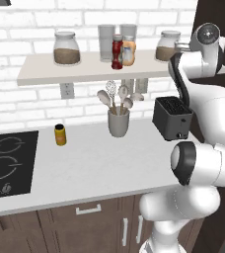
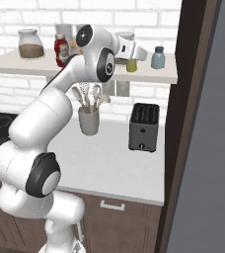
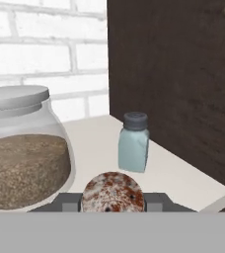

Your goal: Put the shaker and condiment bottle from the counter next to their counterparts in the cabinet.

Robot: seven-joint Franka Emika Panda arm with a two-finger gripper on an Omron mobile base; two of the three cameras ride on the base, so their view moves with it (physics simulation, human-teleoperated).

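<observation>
My gripper (image 2: 132, 60) is shut on the yellow-green shaker (image 2: 131, 65) and holds it just above the right part of the shelf (image 2: 85, 72). In the hand view the shaker's speckled round top (image 3: 113, 191) sits between my fingertips (image 3: 67, 202). The pale blue shaker (image 3: 134, 143) stands on the shelf just beyond it, near the dark side wall, also seen as the pale blue shaker (image 2: 158, 58). The red condiment bottle (image 1: 117, 52) stands upright on the shelf beside the orange bottle (image 1: 129, 52).
Glass jars with brown contents (image 1: 66, 48) (image 3: 23, 148) stand on the shelf, one close to the left of my hand. On the counter (image 1: 94, 163) below are a toaster (image 2: 144, 127), a utensil holder (image 1: 118, 121), a yellow-orange jar (image 1: 60, 134) and a black cooktop (image 1: 8, 163).
</observation>
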